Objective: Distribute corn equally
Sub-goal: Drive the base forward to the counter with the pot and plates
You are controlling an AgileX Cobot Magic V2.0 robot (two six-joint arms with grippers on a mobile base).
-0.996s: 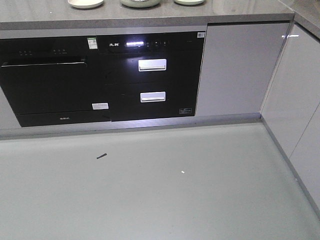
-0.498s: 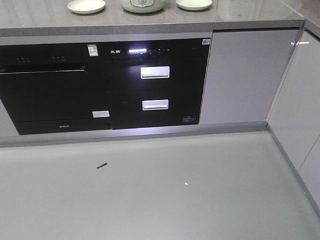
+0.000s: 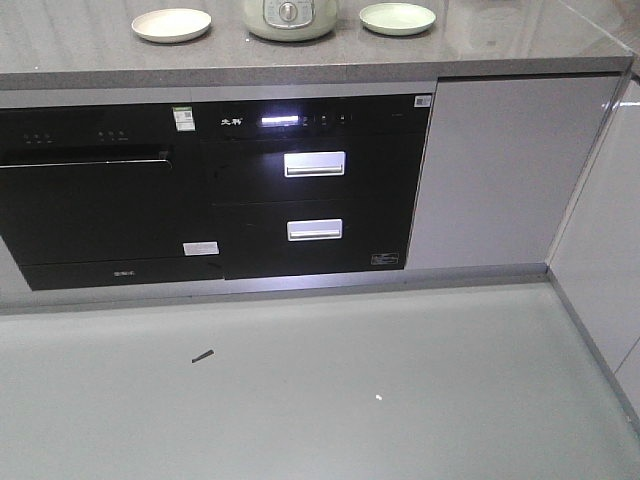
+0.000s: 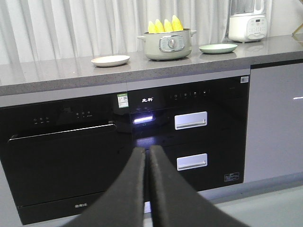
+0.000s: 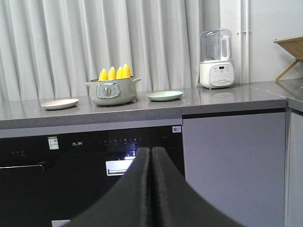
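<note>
Several yellow cobs of corn stand upright in a pale green pot on the grey countertop. The right wrist view shows the same corn and pot. A cream plate lies left of the pot and a green plate right of it, both bare. The front view cuts off the pot above its dial, so the corn is out of that view. My left gripper and right gripper are shut with nothing between their fingers, low and well short of the counter.
A white blender stands at the counter's right end, near a wooden rack. Black built-in appliances fill the counter front, and white cabinets close the right side. A small dark scrap lies on the grey floor.
In the front view the counter and appliances have slid down and rightward in the frame, so more of the countertop, plates and pot shows now.
</note>
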